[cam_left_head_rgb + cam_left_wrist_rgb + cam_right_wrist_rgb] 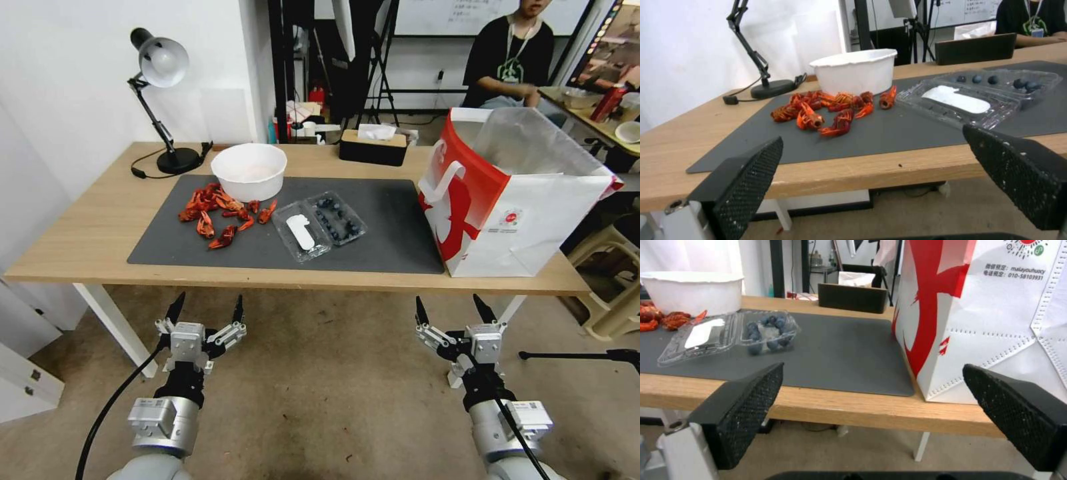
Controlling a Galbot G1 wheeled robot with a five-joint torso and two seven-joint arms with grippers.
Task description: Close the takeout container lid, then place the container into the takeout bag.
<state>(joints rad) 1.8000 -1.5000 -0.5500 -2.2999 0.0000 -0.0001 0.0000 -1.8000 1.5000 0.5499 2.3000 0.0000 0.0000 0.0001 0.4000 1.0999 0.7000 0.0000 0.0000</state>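
Note:
The takeout container lies open on the dark mat, blueberries in its right half. Its clear lid, with a white label, lies flat to the left of that half. At the table's right end stands the takeout bag, white with red print, mouth open upward. My left gripper is held open above table height, in front of the table's front edge, short of the crayfish. My right gripper is open too, in front of the front edge near the bag.
A white bowl sits at the mat's back, with red crayfish in front of it. A desk lamp stands at back left, a dark tissue box behind the mat.

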